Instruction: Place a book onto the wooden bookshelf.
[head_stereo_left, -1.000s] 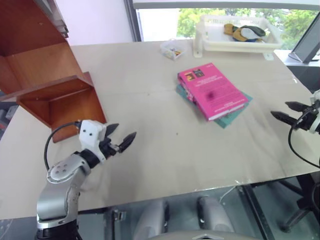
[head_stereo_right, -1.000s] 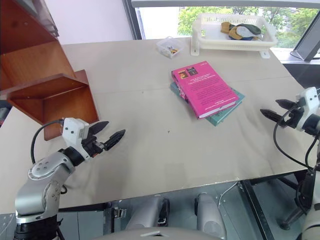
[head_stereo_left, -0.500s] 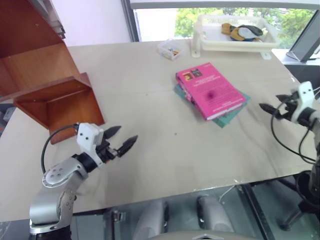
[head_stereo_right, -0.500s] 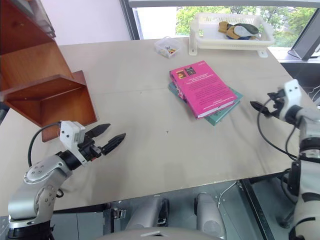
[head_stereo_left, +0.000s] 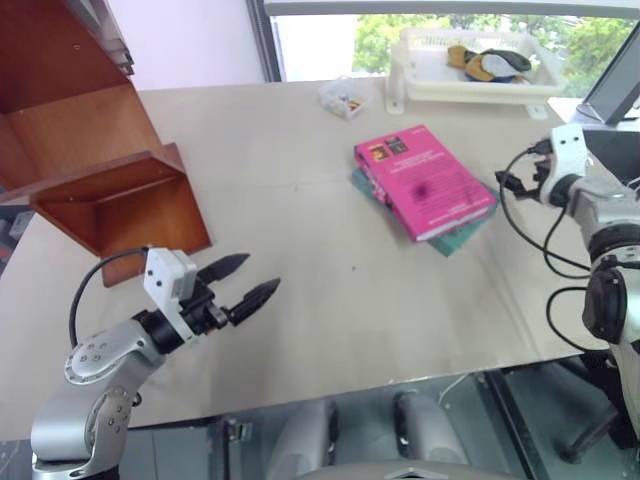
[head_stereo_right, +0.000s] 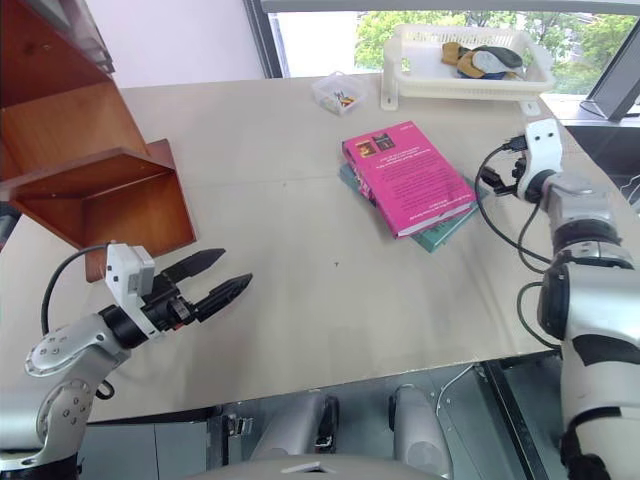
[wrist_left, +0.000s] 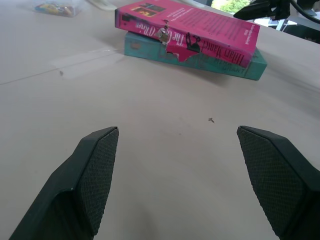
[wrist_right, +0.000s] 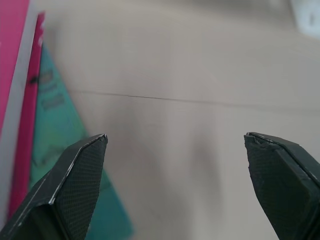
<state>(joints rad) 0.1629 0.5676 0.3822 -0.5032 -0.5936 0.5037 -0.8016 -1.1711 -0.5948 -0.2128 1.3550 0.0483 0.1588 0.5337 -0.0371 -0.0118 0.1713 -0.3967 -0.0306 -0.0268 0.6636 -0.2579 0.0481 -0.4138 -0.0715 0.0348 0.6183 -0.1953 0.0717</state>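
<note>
Two books stacked – pink book (head_stereo_left: 424, 182) flat atop a teal one (head_stereo_left: 470, 232) – both grippers' jaws wide

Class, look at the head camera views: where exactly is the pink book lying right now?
The pink book lies flat on the teal-green book, right of the table's middle, in front of the white basket tray, with the right pincer beside it.

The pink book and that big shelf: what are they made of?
The pink book looks like a paperback: glossy card cover, white paper page edges. The bookshelf seems polished reddish-brown wood, or perhaps veneer; its panels shine and show faint grain.
</note>
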